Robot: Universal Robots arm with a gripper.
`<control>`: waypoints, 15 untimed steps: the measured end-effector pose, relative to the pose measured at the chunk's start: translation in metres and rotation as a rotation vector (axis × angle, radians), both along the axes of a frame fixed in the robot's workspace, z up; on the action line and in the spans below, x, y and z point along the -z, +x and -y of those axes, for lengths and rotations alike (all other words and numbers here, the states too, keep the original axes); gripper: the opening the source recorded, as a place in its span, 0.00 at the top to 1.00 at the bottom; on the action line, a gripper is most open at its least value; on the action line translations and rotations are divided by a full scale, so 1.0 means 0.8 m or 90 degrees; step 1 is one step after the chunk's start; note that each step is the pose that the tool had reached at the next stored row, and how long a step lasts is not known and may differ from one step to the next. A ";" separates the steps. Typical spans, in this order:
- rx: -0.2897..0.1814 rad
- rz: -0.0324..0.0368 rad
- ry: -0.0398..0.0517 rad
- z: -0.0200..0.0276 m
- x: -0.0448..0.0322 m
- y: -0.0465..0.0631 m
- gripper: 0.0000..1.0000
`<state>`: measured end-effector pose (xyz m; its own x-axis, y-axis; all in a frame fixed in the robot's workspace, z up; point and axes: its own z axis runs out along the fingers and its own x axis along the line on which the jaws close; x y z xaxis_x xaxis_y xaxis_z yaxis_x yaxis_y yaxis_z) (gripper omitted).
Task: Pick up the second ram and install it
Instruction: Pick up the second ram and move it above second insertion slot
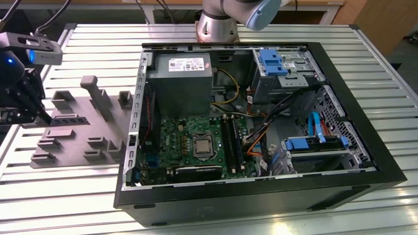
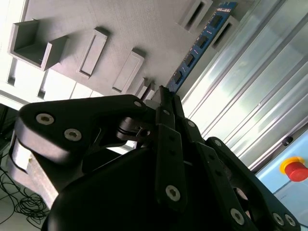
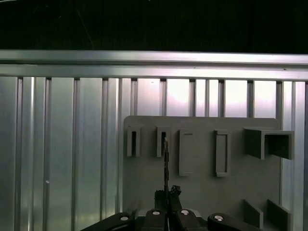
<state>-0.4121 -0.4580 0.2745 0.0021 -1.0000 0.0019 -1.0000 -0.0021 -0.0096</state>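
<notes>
Exterior view puts my gripper [image 1: 39, 116] at the exterior view's left, over the gray slotted fixture [image 1: 98, 132] on the table [image 1: 78, 196], beside the open computer case [image 1: 261, 200]. In the second wrist view I see the jaws clamped on one end of the second ram [image 2: 202, 45], its blue board reaching across the fixture's slots. I cannot tell whether it is lifted clear.

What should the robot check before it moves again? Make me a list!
1. The end effector is shut on the second ram: ok.
2. The ram is lifted out of the gray holder tray: cannot tell.
3. The computer case is open, with the board showing: ok.
4. The black motherboard slots are free for it: cannot tell.
</notes>
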 end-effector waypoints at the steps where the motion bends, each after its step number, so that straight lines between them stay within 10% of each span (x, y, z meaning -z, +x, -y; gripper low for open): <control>1: 0.000 0.0000 0.0000 0.0000 -0.0009 0.000 0.86; 15: 0.000 0.0006 0.0000 0.0000 -0.0127 0.000 0.86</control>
<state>-0.4123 -0.4580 0.2847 0.0022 -1.0000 0.0019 -0.9999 -0.0022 -0.0106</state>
